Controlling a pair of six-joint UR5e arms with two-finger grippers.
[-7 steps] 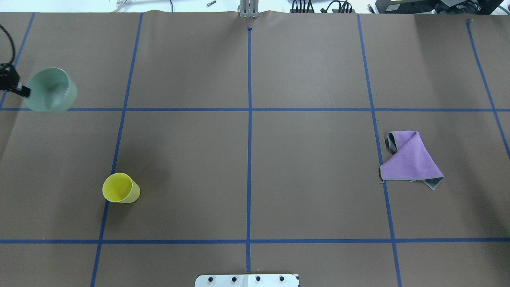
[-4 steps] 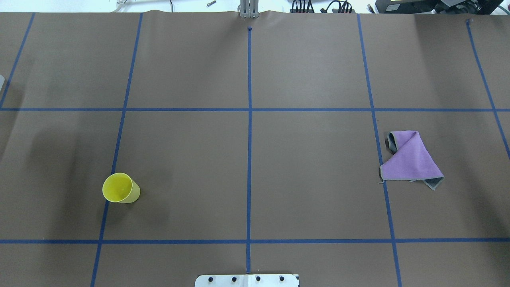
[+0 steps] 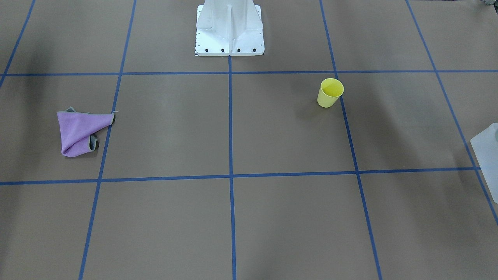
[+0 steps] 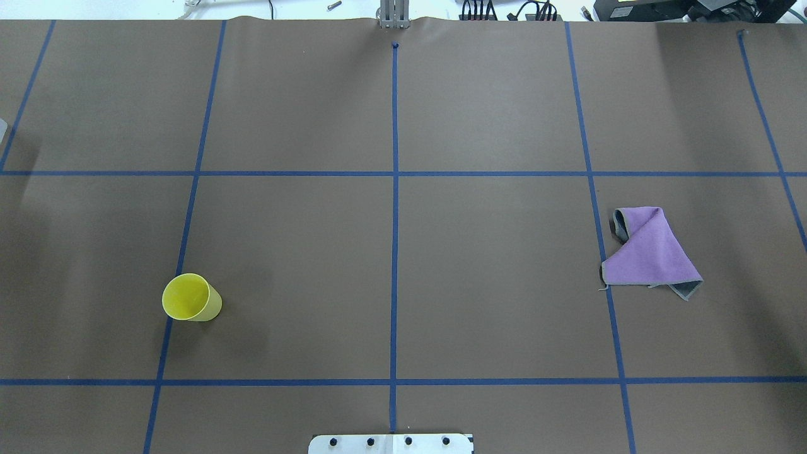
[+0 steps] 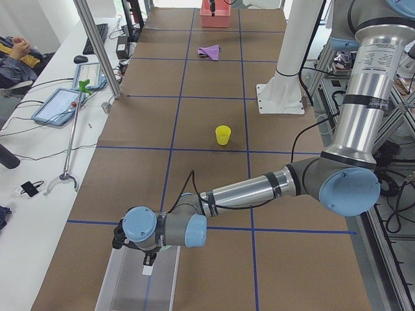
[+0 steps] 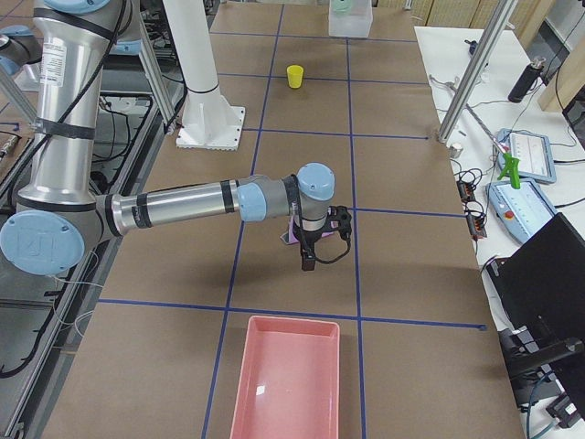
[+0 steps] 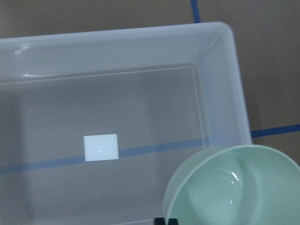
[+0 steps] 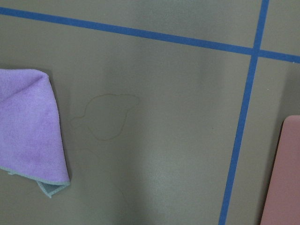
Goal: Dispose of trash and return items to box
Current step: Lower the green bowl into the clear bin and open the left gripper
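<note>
The yellow cup stands upright on the table's left half, on the right in the front view, with no gripper near it. The translucent white box sits on the table's left end. My left gripper is shut on the rim of a pale green bowl and holds it over the box's near right corner. My right gripper hovers over the purple cloth; I cannot tell whether it is open or shut.
A pink tray lies on the table's right end, near the cloth. The white robot base stands at the table's near middle edge. Blue tape lines cross the brown table cover.
One second ago the left gripper held the green bowl at the overhead view's left edge. It has since carried the bowl left out of that view. Cup and cloth have not moved.
</note>
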